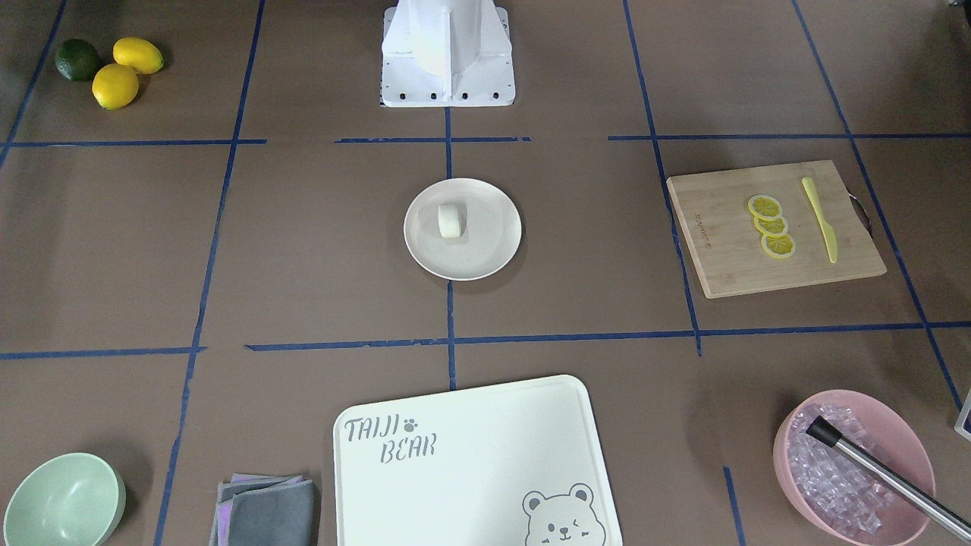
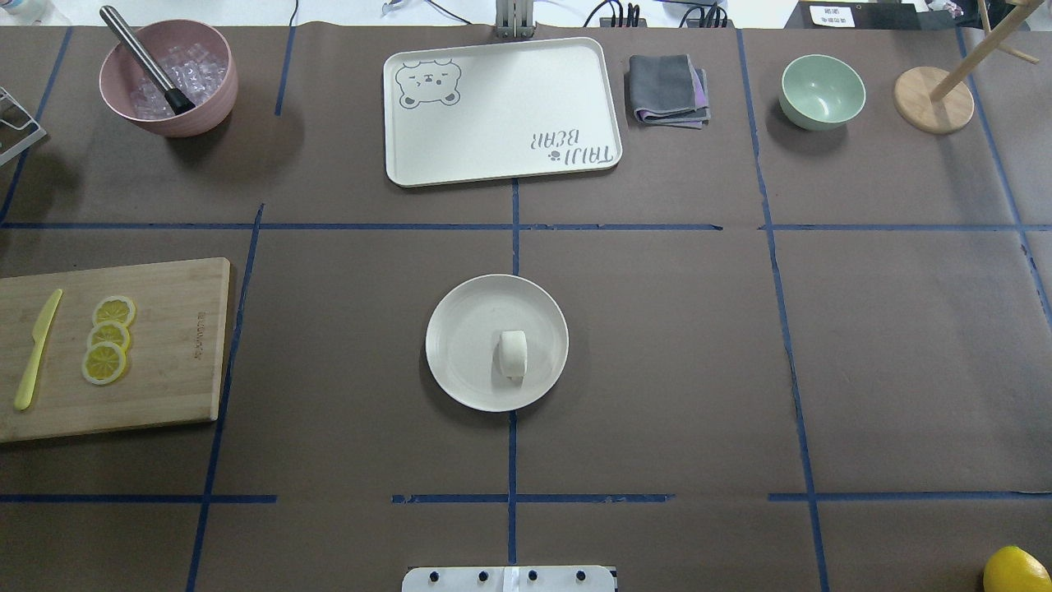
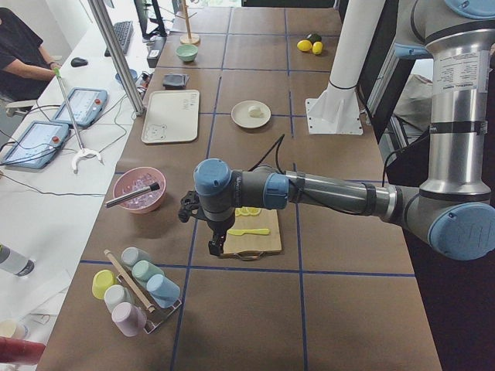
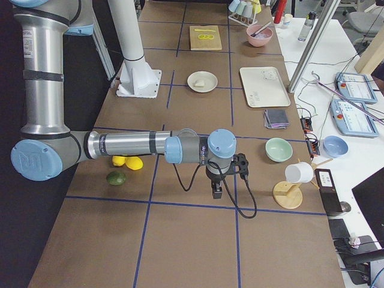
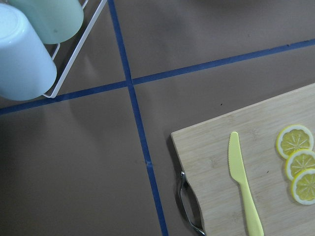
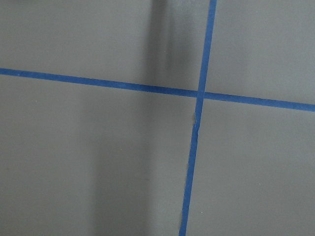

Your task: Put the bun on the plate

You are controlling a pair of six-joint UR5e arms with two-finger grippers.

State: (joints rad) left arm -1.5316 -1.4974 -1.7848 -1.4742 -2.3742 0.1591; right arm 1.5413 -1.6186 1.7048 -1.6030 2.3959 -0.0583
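The small white bun (image 2: 513, 353) lies on the round off-white plate (image 2: 464, 329) in the middle of the table, a little toward the robot's side of the plate's centre. From across the table the bun (image 1: 450, 221) shows on the same plate (image 1: 489, 246). Both arms are far from it. My left gripper (image 3: 215, 246) hangs over the near end of the wooden board; I cannot tell whether it is open or shut. Over bare table near the lemons, my right gripper (image 4: 216, 193) points down; I cannot tell its state either.
A wooden cutting board (image 2: 177, 353) holds lemon slices (image 2: 108, 339) and a yellow knife (image 2: 35, 349). A pink ice bowl (image 2: 167, 78), bear-printed board (image 2: 501, 111), grey cloth (image 2: 667, 90), mint bowl (image 2: 822, 92) and wooden stand (image 2: 934, 100) line the far edge. A cup rack (image 3: 135, 290) stands at the left end.
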